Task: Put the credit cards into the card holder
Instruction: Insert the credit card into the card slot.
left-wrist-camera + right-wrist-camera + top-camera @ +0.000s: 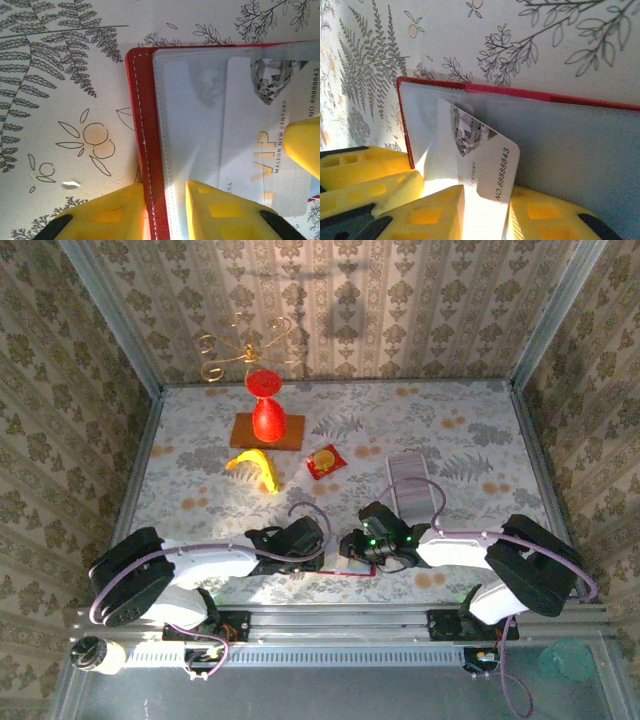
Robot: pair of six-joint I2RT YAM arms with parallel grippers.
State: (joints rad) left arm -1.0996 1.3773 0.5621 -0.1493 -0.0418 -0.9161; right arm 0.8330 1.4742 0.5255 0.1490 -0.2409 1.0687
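Observation:
The card holder (145,100) lies open between the two arms at the table's near edge, dark red with a pale inside (580,145). In the top view it is a thin red strip (345,573) under the grippers. My left gripper (165,186) is partly open around its stitched red edge, one finger on each side. A whitish VIP credit card (485,150) sits partly inside the pale pocket (260,120). My right gripper (487,189) has its jaws a little apart, with that card running loosely between them. A pale grey tray lies farther back on the right.
A red sachet with a yellow circle (324,461) and a banana (255,465) lie mid-table. A red vase (266,410) stands on a brown board behind them, with a gold wire stand (245,350) at the back wall. Both arms (210,562) (460,545) stretch along the near edge.

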